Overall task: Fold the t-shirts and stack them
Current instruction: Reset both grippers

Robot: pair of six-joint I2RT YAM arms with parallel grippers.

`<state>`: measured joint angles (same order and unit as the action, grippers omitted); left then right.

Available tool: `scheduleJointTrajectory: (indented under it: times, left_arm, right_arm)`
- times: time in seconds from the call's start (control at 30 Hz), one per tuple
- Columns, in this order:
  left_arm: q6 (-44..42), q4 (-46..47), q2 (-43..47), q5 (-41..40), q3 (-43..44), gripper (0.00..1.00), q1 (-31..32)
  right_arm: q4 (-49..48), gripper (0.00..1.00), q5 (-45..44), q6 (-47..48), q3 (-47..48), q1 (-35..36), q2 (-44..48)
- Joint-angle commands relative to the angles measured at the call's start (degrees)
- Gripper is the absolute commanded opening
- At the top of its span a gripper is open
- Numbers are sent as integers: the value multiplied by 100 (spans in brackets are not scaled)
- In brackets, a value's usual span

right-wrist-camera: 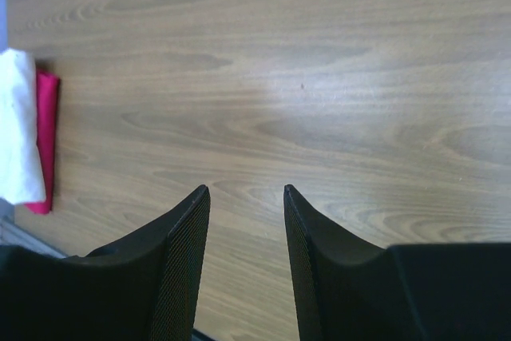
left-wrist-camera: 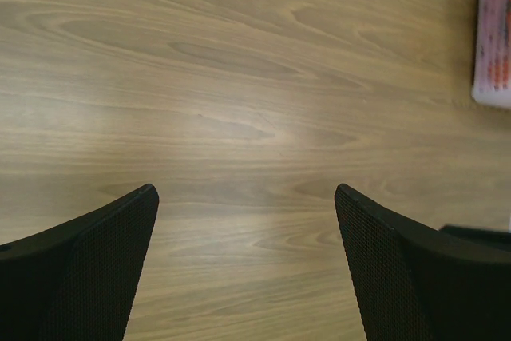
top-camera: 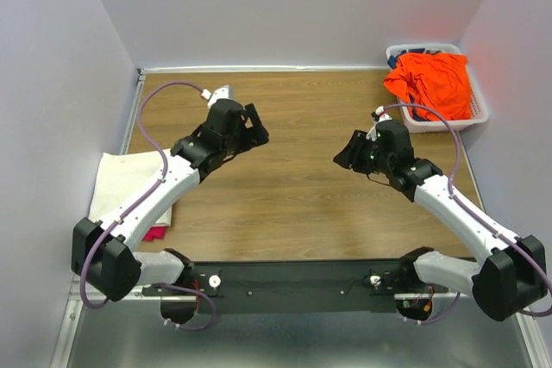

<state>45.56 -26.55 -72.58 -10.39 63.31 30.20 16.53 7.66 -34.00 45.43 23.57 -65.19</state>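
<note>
The cream-white cloth t-shirt [top-camera: 116, 180] lies folded on the magenta-pink one [top-camera: 156, 233], near left. The crumpled bright orange t-shirt [top-camera: 431, 82], in the white plastic lattice basket [top-camera: 477, 115] far right, is not yet folded. The left gripper [left-wrist-camera: 243, 193] gapes wide and the right gripper [right-wrist-camera: 246, 191] is narrower, both empty.

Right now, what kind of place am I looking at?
Probably a robot lab cell for folding laundry: a wooden table boxed in by plain walls, a white basket holding an orange t-shirt, and a cream-white t-shirt lying on a magenta t-shirt.
</note>
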Motion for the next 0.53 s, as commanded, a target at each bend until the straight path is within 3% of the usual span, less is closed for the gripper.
scheduleJointTrajectory:
  times: [0.0,0.27,0.5]
  left_arm:
    - [-345,746,-72,-191,173,98,660]
    - [-1628,1133,-248,-736,208,98,1138]
    - [-2095,1775,-125,-95,129,98,1138]
  right_arm:
    - [69,50,-738,86,343,33,243]
    - [60,50,-1442,86,598,33,393]
    - [34,49,-1575,130,721,33,226]
